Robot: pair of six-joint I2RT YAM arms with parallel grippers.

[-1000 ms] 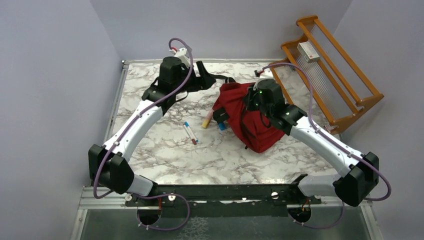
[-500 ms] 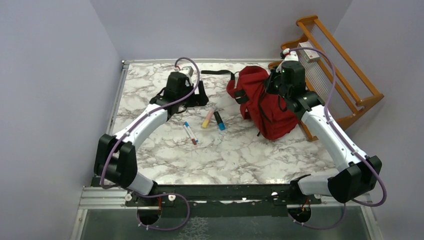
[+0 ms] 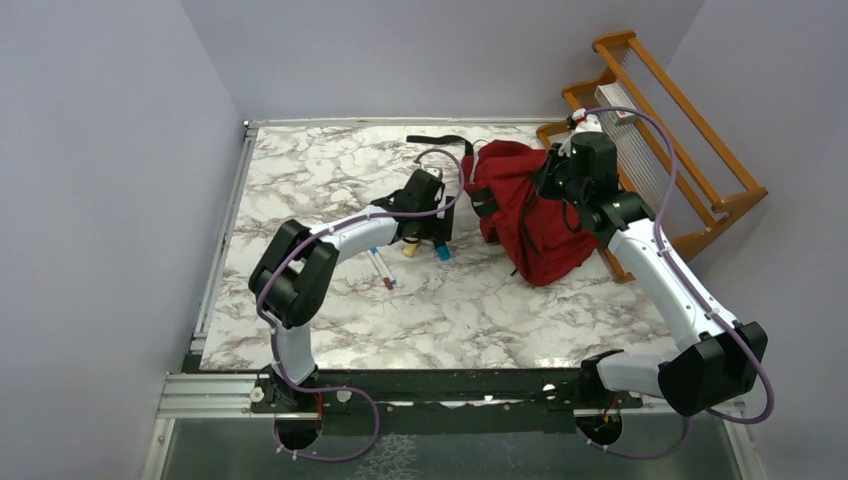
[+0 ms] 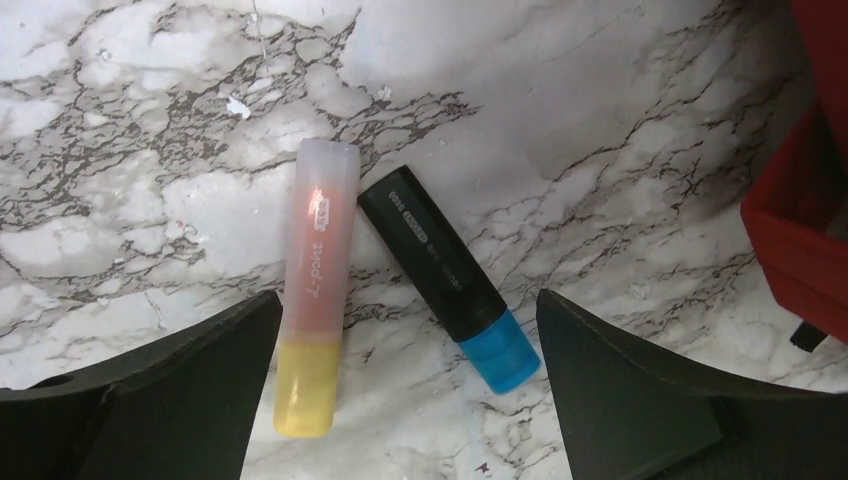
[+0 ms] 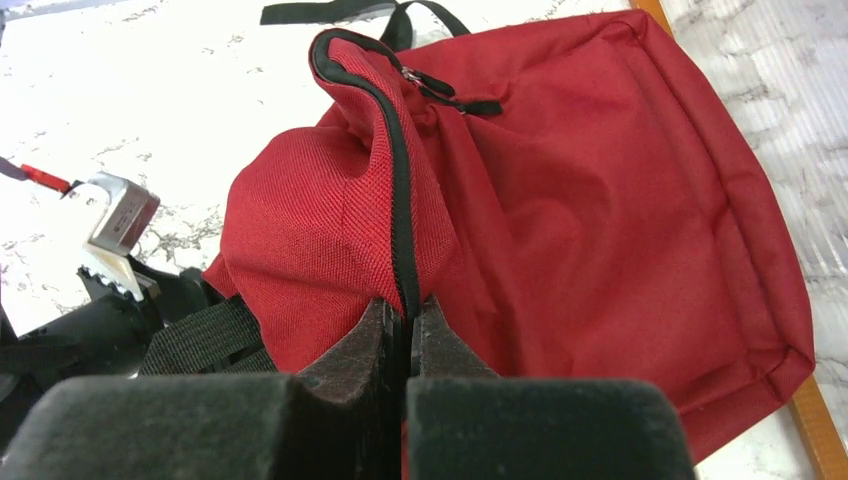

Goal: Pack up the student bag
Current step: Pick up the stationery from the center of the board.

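Right wrist view: right end effector (image 5: 406, 315) is pinching the floppy red fabric backpack (image 5: 600, 200) by its firmer black zip rim (image 5: 399, 210), probably the best handhold.

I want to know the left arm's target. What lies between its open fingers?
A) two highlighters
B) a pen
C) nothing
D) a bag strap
A: the left wrist view shows a yellow-capped highlighter and a blue-capped highlighter side by side between the open fingers of the left gripper.
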